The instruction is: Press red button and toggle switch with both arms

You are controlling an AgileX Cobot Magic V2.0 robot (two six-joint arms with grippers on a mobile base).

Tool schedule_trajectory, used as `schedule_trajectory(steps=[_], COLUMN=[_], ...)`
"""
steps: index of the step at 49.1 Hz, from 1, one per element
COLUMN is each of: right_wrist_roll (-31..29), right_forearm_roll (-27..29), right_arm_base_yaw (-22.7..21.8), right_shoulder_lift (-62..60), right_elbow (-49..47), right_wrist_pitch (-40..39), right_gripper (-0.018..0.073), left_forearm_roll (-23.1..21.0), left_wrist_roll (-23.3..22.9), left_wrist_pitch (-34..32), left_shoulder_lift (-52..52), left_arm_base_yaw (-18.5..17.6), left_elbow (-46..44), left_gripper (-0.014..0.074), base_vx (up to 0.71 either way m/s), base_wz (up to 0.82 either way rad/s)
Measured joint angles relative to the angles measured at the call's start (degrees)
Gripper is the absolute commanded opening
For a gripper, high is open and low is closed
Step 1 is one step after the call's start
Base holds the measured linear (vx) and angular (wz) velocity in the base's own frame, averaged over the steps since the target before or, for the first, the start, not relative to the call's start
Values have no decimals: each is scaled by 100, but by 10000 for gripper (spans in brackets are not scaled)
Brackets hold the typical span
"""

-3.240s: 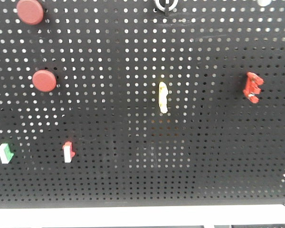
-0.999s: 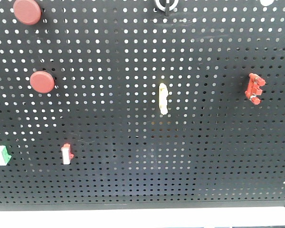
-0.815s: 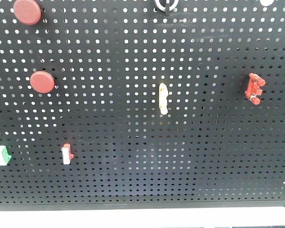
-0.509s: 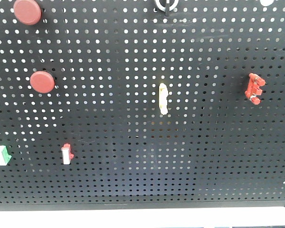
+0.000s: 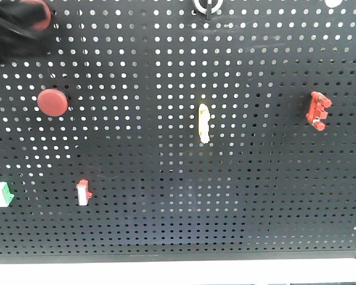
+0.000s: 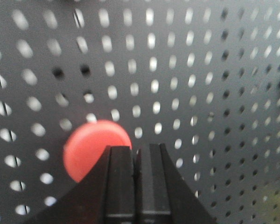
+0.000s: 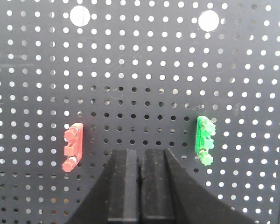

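Button press in hand: left hand (image 6: 136,151), pressed together, poised at red button (image 6: 88,149); next push straight in. Right hand (image 7: 141,156), pressed together, must aim at toggle switch (image 5: 205,6)

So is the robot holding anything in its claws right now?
No, nothing. Both the left gripper and the right gripper are closed on themselves, empty. The left one points at a red button, not gripping it.

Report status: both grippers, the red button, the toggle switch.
Left gripper shut, fingers over edge of upper red button; contact unclear. Right gripper shut, facing pegboard; toggle switch not in its view. No obstruction seen.
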Motion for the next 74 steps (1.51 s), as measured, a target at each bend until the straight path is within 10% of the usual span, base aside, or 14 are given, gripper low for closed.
schedule_trajectory(steps=[38,56,74], right_wrist_roll=[0,107,263], right_forearm_roll=[0,0,-1013], right_arm_base_yaw=[0,19,1340], right_shoulder_lift=[0,29,1098], right_elbow=[0,5,-872], right_wrist_pitch=[0,-454,-818], right_gripper=[-3,-3,-3], left_forearm_roll=[134,115,115], left_wrist_roll=[0,200,412], left_wrist_pitch=[-398,46,-76], left_shoulder_lift=[384,-972,-2658], left_arm_base_yaw=[1,-218,-239], left_elbow=[-12,150,2345], left_gripper=[1,1,1], base_vx=[0,0,0], base_wz=[0,0,0])
